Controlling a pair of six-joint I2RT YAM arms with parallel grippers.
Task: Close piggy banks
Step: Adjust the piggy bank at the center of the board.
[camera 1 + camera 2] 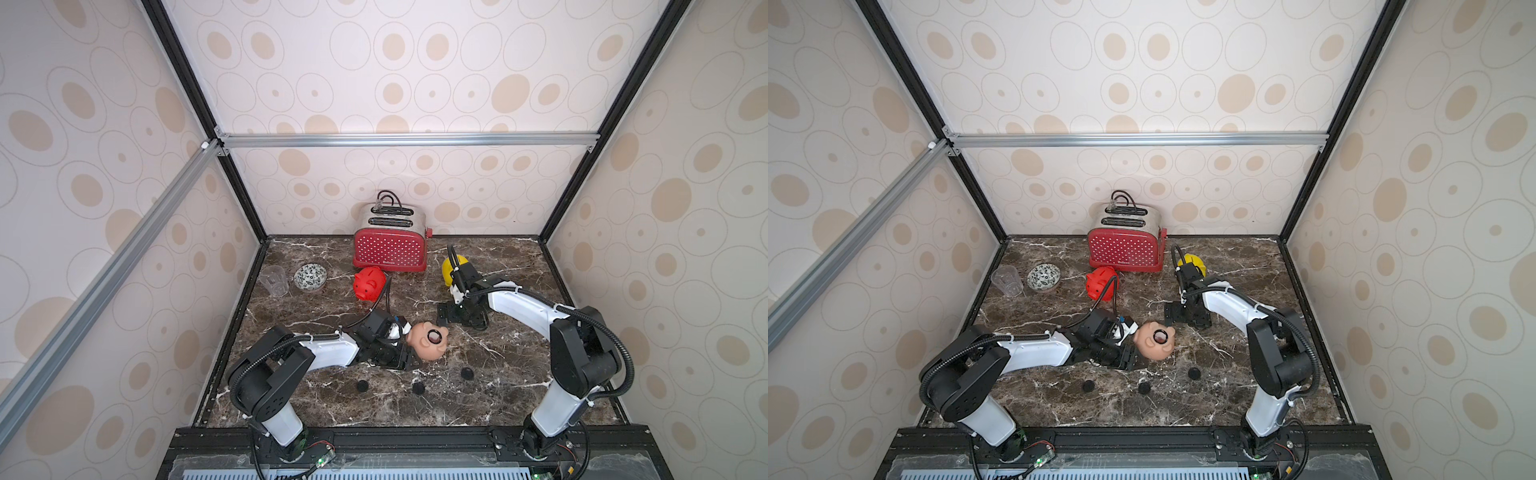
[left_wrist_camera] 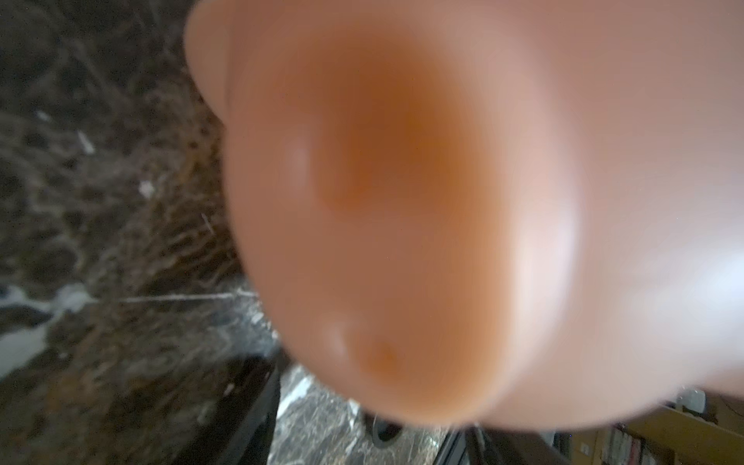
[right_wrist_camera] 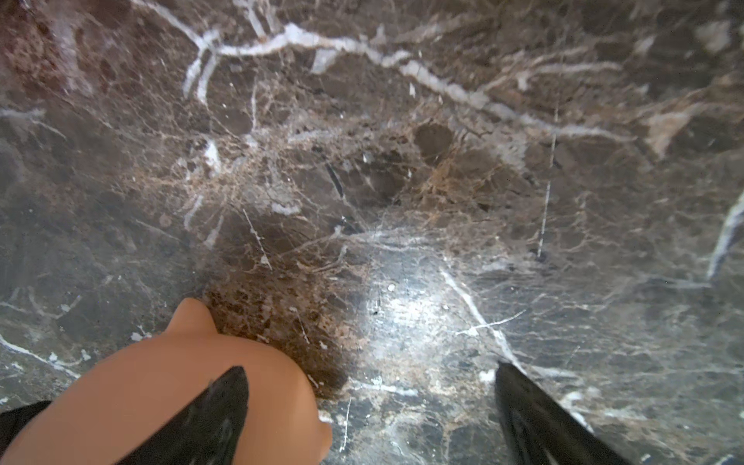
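Note:
The peach-pink piggy bank (image 1: 430, 345) lies belly-up at mid-table, a black ring round its belly hole (image 1: 434, 336). My left gripper (image 1: 408, 347) is against its left end, jaws either side of it; the pig (image 2: 443, 201) fills the left wrist view as a blur and hides the fingers, so a grip cannot be confirmed. My right gripper (image 1: 441, 318) hovers just behind and right of the pig, open, with bare marble between its fingers (image 3: 225, 414). The red piggy bank (image 1: 369, 283) stands behind the left arm. My right arm partly hides the yellow piggy bank (image 1: 451, 266).
Three black round discs (image 1: 362, 386) (image 1: 418, 388) (image 1: 467, 373) lie on the marble table (image 1: 519, 399) near the front. A red polka-dot toaster (image 1: 390, 245) stands at the back. A patterned bowl (image 1: 310, 276) and a clear cup (image 1: 274, 280) sit at the back left.

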